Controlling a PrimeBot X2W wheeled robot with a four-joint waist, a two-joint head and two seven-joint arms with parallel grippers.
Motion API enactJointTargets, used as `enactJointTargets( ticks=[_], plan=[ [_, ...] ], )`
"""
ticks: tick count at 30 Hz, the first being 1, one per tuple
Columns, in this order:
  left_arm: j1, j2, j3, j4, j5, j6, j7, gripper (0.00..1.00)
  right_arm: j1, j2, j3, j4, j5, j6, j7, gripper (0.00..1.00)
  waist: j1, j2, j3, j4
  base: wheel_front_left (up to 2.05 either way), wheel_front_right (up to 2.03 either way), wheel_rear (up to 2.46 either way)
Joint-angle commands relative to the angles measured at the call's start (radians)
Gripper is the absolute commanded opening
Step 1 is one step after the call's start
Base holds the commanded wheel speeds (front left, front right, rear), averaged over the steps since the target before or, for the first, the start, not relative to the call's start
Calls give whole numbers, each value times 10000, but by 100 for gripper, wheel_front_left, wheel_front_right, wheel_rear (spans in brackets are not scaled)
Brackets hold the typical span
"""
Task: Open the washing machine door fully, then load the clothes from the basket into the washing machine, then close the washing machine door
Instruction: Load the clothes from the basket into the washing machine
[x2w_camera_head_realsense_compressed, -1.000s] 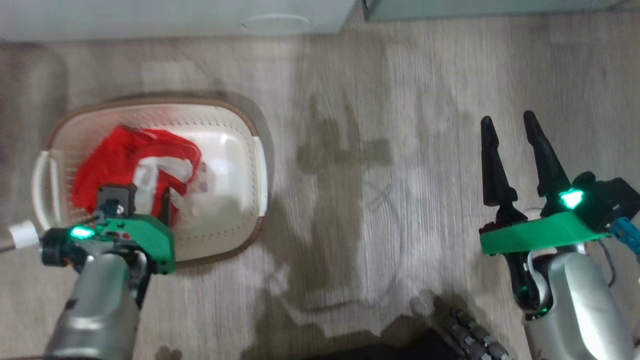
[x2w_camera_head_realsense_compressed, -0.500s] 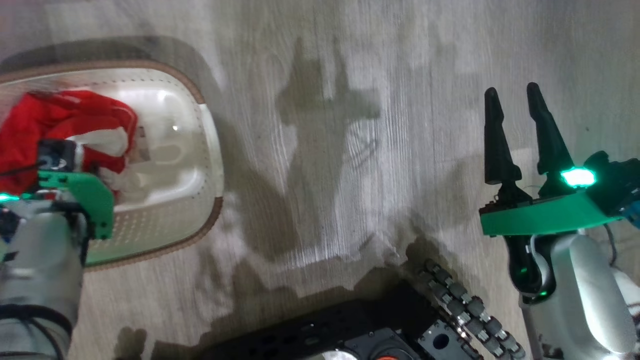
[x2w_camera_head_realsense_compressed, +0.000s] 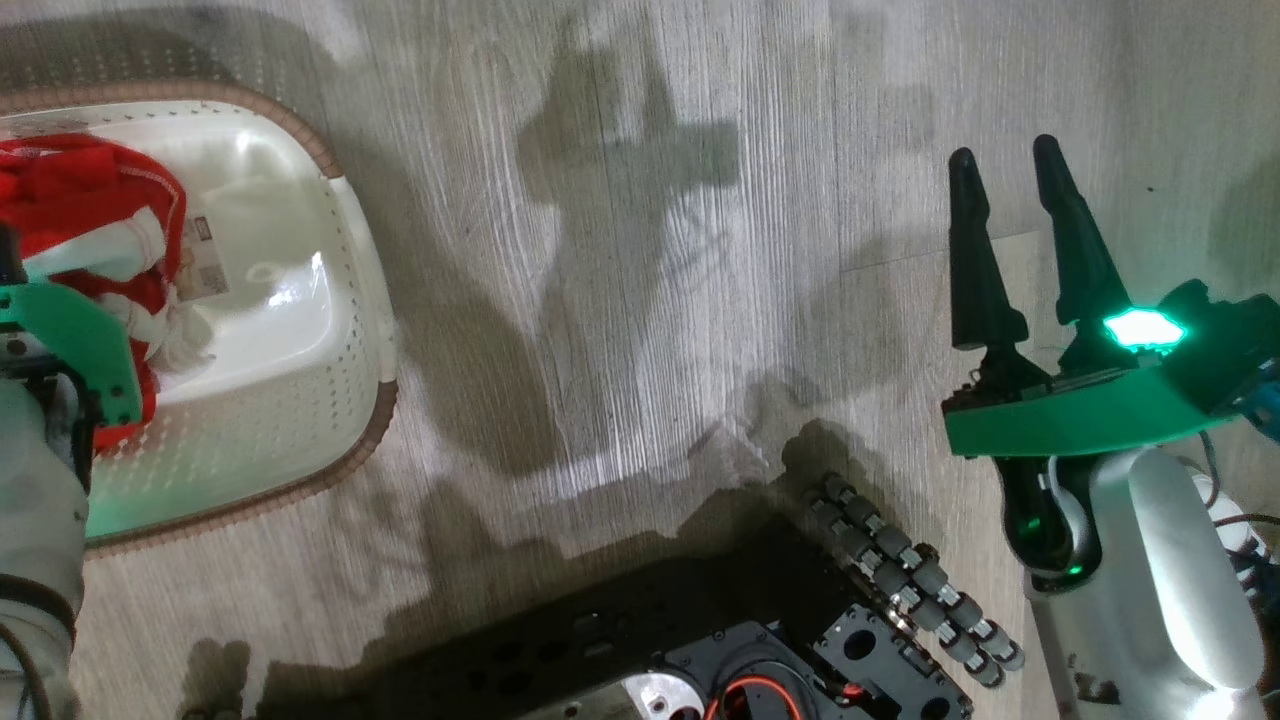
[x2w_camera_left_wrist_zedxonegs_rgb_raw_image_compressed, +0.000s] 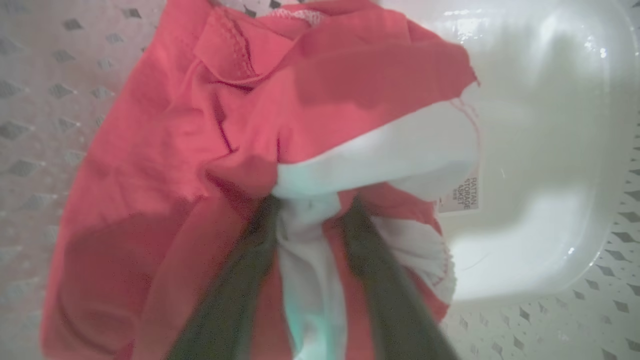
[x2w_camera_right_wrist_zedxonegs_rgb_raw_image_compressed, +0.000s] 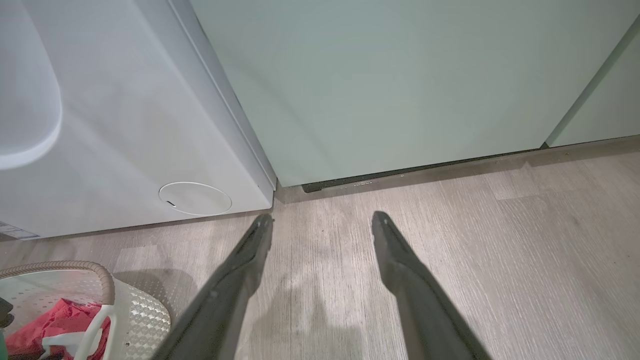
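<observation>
The left gripper (x2w_camera_left_wrist_zedxonegs_rgb_raw_image_compressed: 312, 202) is down in the basket (x2w_camera_head_realsense_compressed: 345, 330), its fingers narrow on either side of a white fold of the clothes (x2w_camera_left_wrist_zedxonegs_rgb_raw_image_compressed: 200, 125); whether they grip it I cannot tell. The red bundle lies at one end, just beside a paper label (x2w_camera_left_wrist_zedxonegs_rgb_raw_image_compressed: 462, 195) on the basket's bottom. The right gripper (x2w_camera_head_realsense_compressed: 1003, 150) hangs spread wide and empty over the floor (x2w_camera_head_realsense_compressed: 640, 300), well apart from the basket, with shadows and the robot's black base (x2w_camera_head_realsense_compressed: 700, 650) between. The pale grey planks run up to the washing machine (x2w_camera_right_wrist_zedxonegs_rgb_raw_image_compressed: 125, 125) with its round cap (x2w_camera_right_wrist_zedxonegs_rgb_raw_image_compressed: 195, 198), and to the pale green cabinet (x2w_camera_right_wrist_zedxonegs_rgb_raw_image_compressed: 400, 75) touching its side.

Red-and-white clothes (x2w_camera_left_wrist_zedxonegs_rgb_raw_image_compressed: 175, 165), cream basket (x2w_camera_head_realsense_compressed: 355, 260)
</observation>
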Motion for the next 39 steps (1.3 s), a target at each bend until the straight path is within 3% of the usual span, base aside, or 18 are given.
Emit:
enactJointTargets(
  ticks=[1, 12, 28, 39],
  plan=[
    [318, 509, 230, 56, -46, -9, 17, 0, 192, -24, 207, -220, 59, 0, -92, 100, -1, 1, -3, 10, 0, 0, 0],
    [772, 239, 152, 73, -320, -258, -259, 0, 37, -24, 294, -2, -99, 0, -92, 100, -1, 1, -919, 242, 0, 0, 0],
    [2276, -723, 214, -64, -892, -733, -1852, 0, 370, -24, 280, 594, -704, 0, -92, 100, -1, 1, -4179, 976, 0, 0, 0],
    [3888, -1349, 616, -3203, -911, -780, -1884, 0, 929, -24, 299, 977, -1060, 0, -92, 100, -1, 1, -6099, 1581, 0, 0, 0]
  ],
)
